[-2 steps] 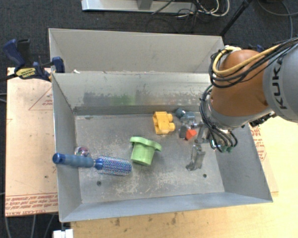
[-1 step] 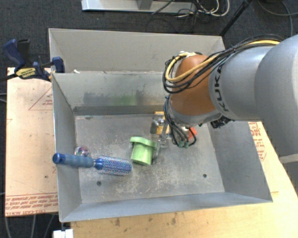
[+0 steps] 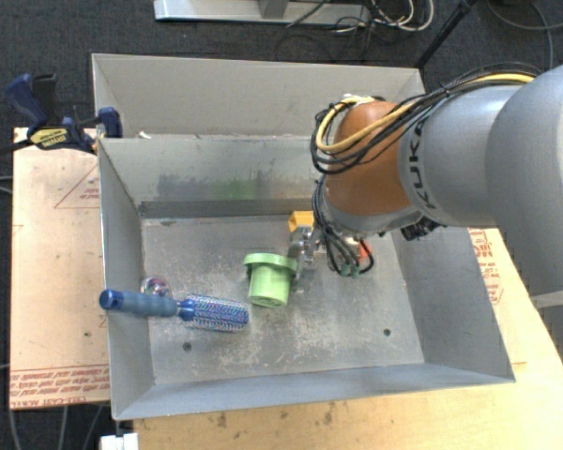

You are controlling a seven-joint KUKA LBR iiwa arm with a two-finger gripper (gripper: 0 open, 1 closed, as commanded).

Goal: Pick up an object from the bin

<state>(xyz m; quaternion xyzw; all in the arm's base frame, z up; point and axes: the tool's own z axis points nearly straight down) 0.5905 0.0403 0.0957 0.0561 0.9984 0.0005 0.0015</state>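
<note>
Grey bin (image 3: 375, 340), mostly bare floor. Gripper (image 3: 304, 254) low at frame centre, just right of green cup (image 3: 268, 282); blue brush (image 3: 195, 310) lower left. Can't tell if it's spread or pinching. Prob. grasp stage; next: firm hold, lift straight.

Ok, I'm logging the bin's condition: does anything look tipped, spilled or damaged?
Only the green cup-shaped piece mid-bin, beside the end effector: it lies tipped on its side. The blue hairbrush leans on the bin's left wall, left of it in the view. No spill or damage visible.
</note>
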